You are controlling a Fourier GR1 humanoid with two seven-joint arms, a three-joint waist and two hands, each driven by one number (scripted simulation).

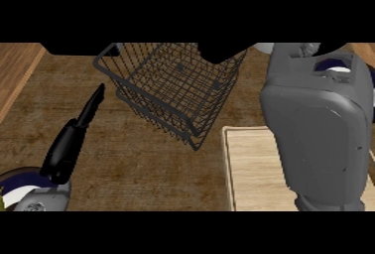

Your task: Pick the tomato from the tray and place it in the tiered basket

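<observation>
Wire basket [172, 87] sits at top centre of the worktop [132, 163], dark mesh w/ two tiers, upper tier wide, lower one poking out toward the bottom-right. Through the mesh only the brown worktop shows; no item visible in either tier from here. The top edge of the basket is cut off by a dark shape.

Tray [253, 171] lies at lower right, pale beige w/ a light raised rim, its far-left corner just beside the basket's lowest corner. The visible part of the tray holds nothing. Most of its right side is hidden under the right forearm [319, 129], a big grey shell running from the bottom edge up to the top right.

Tomato: can't be seen anywhere, not on the visible part of the tray, not in the basket. Can't tell where it is.

Right hand: not visible past the forearm's top end, so can't tell if it holds anything.

Left hand [73, 141] is at lower left, well apart from the basket & tray, black fingers straight and pointing up, holding nothing, above the bare worktop. A wooden strip [18, 74] runs along the left edge.
</observation>
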